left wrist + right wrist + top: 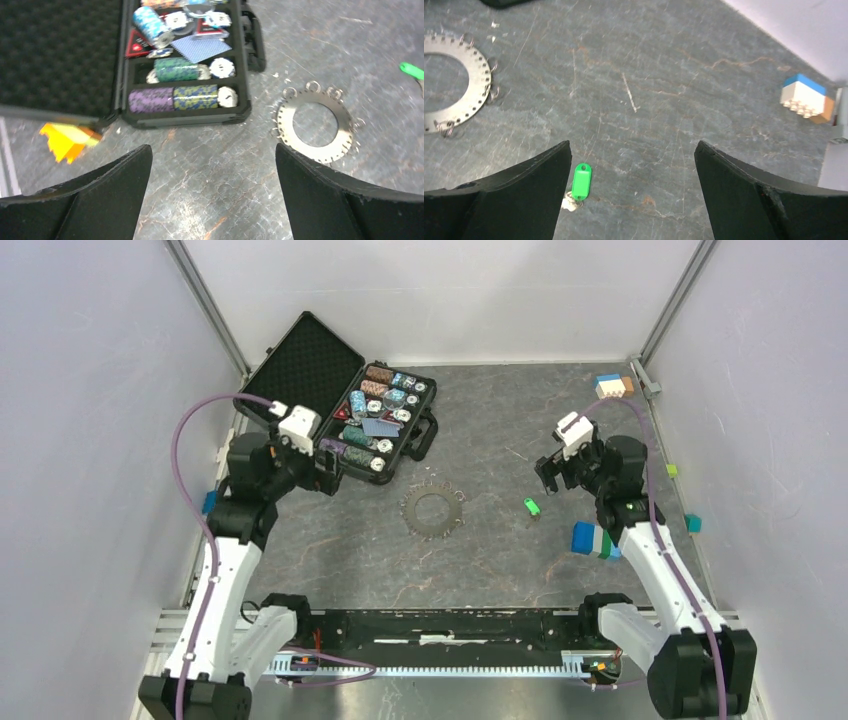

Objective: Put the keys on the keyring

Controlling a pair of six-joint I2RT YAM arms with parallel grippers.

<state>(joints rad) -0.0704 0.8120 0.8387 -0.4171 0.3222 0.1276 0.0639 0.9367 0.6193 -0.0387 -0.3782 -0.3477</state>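
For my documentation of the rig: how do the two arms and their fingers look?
The left arm and right arm have white links and black joints. A purple cable runs along each. The fingers are black and wedge-shaped.

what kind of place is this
Probably a robot lab test cell: plain white walls box in a grey tabletop, with scattered props such as a poker chip case and toy bricks.

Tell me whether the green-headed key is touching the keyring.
Apart. The top external view shows bare table between the green-headed key and the keyring.
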